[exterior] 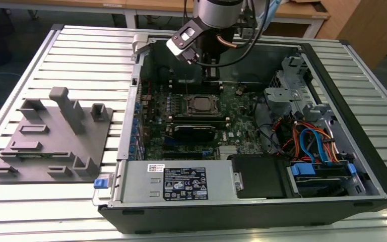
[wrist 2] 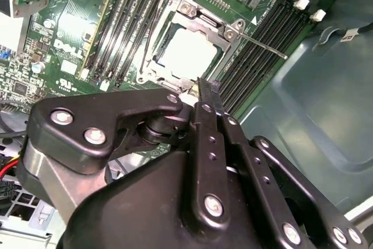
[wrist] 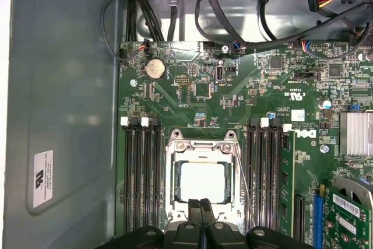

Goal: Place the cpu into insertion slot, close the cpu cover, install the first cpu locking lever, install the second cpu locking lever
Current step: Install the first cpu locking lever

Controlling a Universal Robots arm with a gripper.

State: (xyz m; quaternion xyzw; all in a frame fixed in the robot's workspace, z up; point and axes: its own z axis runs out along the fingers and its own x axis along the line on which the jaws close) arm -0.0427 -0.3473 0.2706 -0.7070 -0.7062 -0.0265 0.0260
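The cpu lies flat in the slot on the green motherboard, its pale top showing through the window of the cover, which is folded down over it. The gripper has its two black fingers pressed together with nothing between them. In both wrist views the tips sit just beside the cover's edge, close to one side of the cpu; whether they touch the metal cannot be told. A thin wire lever runs along one flank of the slot, and in the second wrist view its free end slants out over the memory slots. In the exterior view the arm reaches down into the far part of the open case.
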